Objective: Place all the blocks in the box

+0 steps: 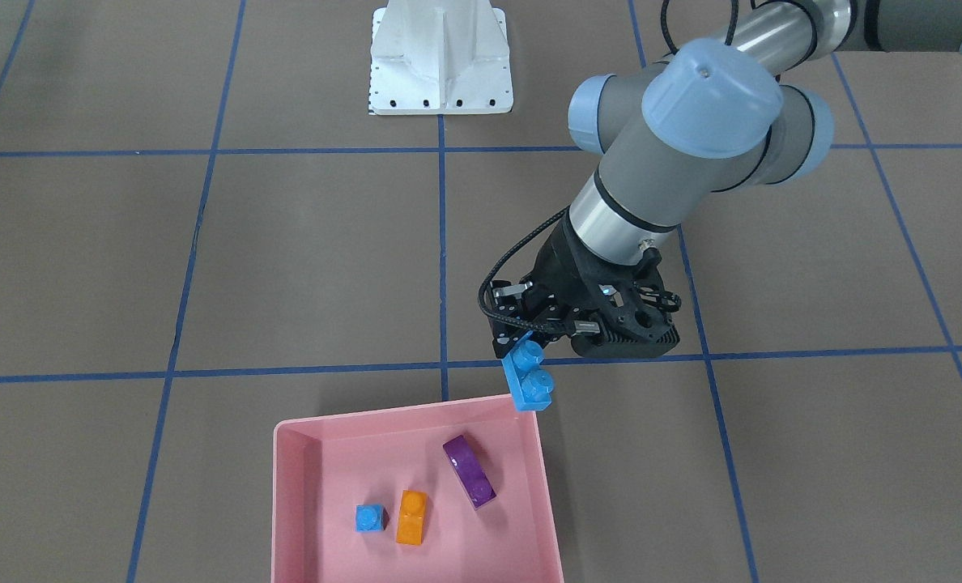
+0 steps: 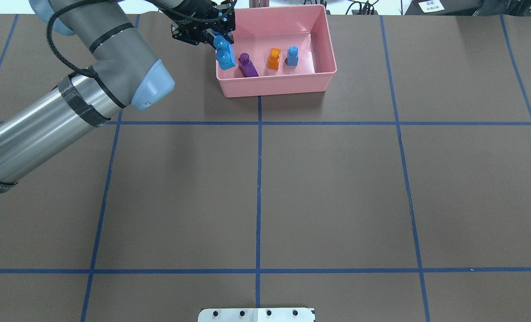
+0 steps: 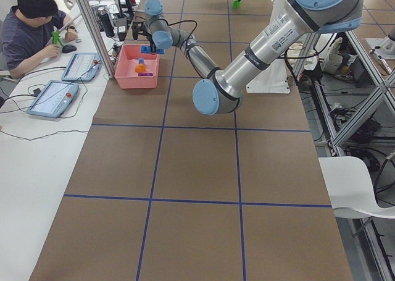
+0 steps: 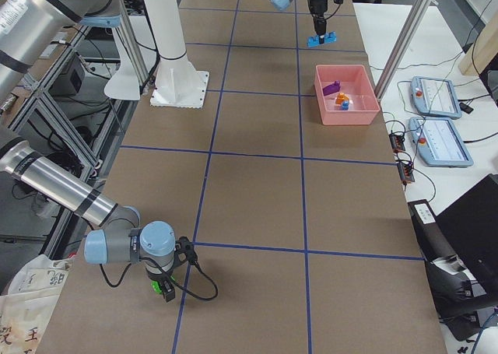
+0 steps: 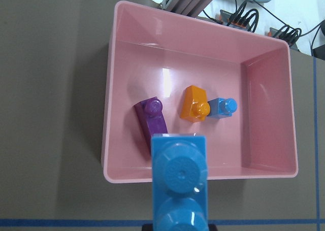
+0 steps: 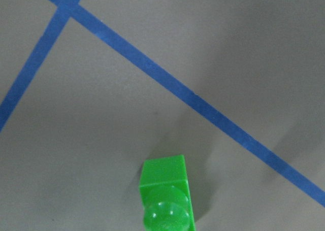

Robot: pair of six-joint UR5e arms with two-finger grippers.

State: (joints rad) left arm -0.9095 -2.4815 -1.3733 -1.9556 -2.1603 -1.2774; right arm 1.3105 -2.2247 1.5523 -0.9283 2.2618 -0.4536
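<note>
Blue and studded, the long blue brick (image 1: 532, 376) hangs from the left gripper (image 1: 521, 336), whose two fingers are clamped around its middle. The brick is tilted, its studs facing outward, and is held clear of the table above the edge of the pink box (image 1: 351, 461) on the robot's left side. It touches neither the wall nor the bricks below.

Three bricks lie on the box floor. The purple brick (image 1: 469, 471) rests at an angle nearest the held brick. The orange brick (image 1: 411, 517) sits near the middle. The small blue brick (image 1: 370, 517) sits just beside the orange one, on its far side from the purple. From the left wrist camera, the long blue brick (image 5: 179, 180) fills the lower foreground over the box's near wall (image 5: 203, 172).

At the far end of the brown table (image 2: 337, 192), marked off in blue tape, the right gripper (image 4: 166, 285) points down at the surface, well apart from the box. The green brick (image 6: 165, 200) shows at the bottom of the right wrist camera's view, beside a diagonal tape line. Whether the right gripper's fingers are closed on the green brick cannot be told from these views. A white metal base (image 1: 440, 65) stands on the robot's side of the table.
</note>
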